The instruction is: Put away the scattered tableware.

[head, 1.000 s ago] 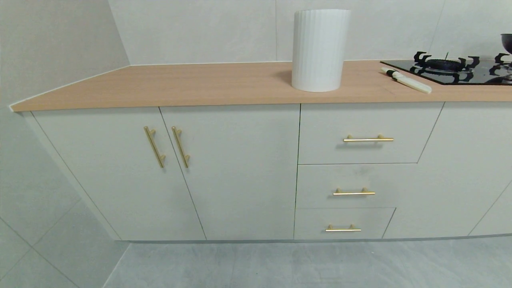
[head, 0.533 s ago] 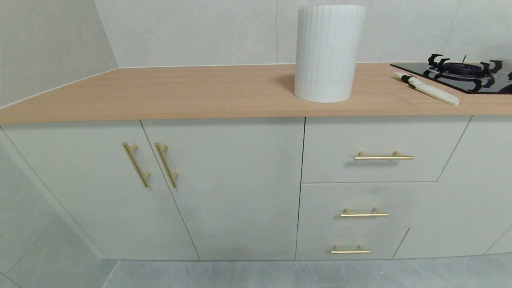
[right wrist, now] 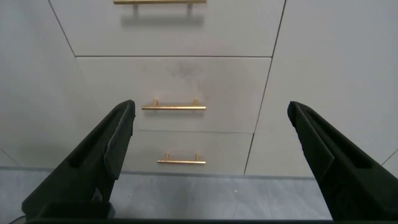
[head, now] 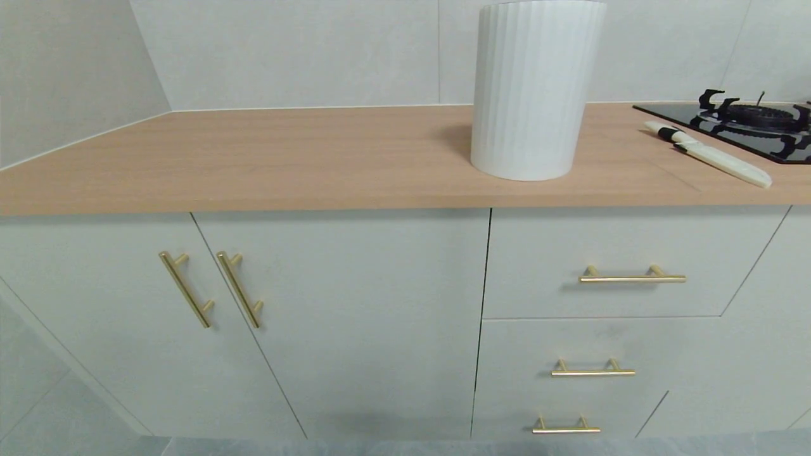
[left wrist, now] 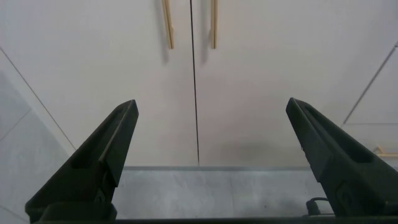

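Camera now nearer container (head: 531,95) and knife (head: 711,156).

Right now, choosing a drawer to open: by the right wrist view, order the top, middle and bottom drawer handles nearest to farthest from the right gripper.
1. top drawer handle, highest, looks largest
2. middle drawer handle, straight ahead
3. bottom drawer handle, lowest
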